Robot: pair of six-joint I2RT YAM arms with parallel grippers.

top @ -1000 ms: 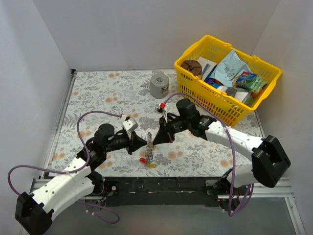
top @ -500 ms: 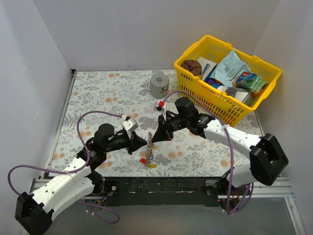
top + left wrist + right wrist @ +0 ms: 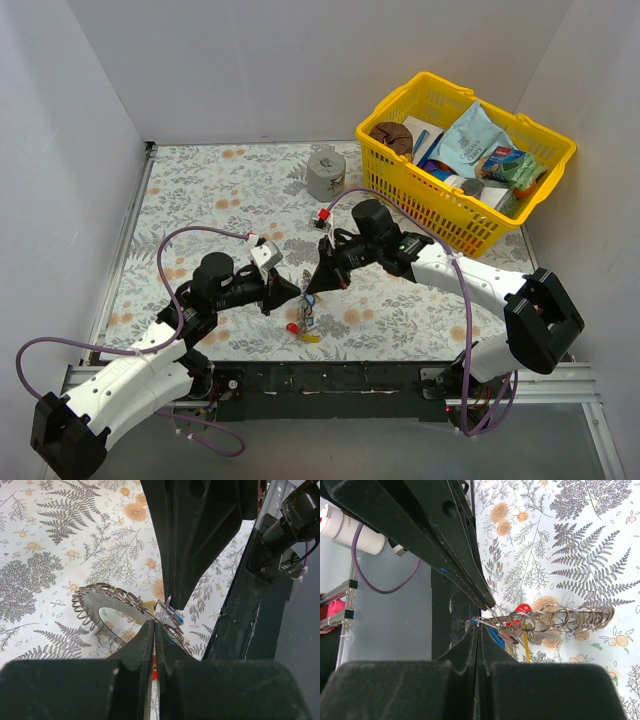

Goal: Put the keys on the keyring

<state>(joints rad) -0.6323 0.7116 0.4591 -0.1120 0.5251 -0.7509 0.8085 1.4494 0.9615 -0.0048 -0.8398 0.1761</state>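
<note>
The keyring (image 3: 107, 611), a flat grey ring with looped edges, is held up over the flowered table; it shows edge-on in the right wrist view (image 3: 570, 618). My left gripper (image 3: 154, 625) is shut on its rim, and shows in the top view (image 3: 297, 290). My right gripper (image 3: 479, 625) (image 3: 311, 287) is shut on a thin wire loop beside the blue key (image 3: 496, 633), tip to tip with the left gripper. The red key (image 3: 522, 608) and the yellow key (image 3: 526, 649) hang by the ring. The keys (image 3: 303, 325) dangle below both tips.
A grey can (image 3: 325, 175) stands at the back middle. A yellow basket (image 3: 430, 188) full of packets is at the back right. The small red and white object (image 3: 325, 217) behind the right gripper is its wrist camera with the cable plug. The black front rail (image 3: 330, 378) is close below the keys.
My right arm has shifted slightly left and back, its tip staying at the keyring. The left arm and the keys have hardly moved.
</note>
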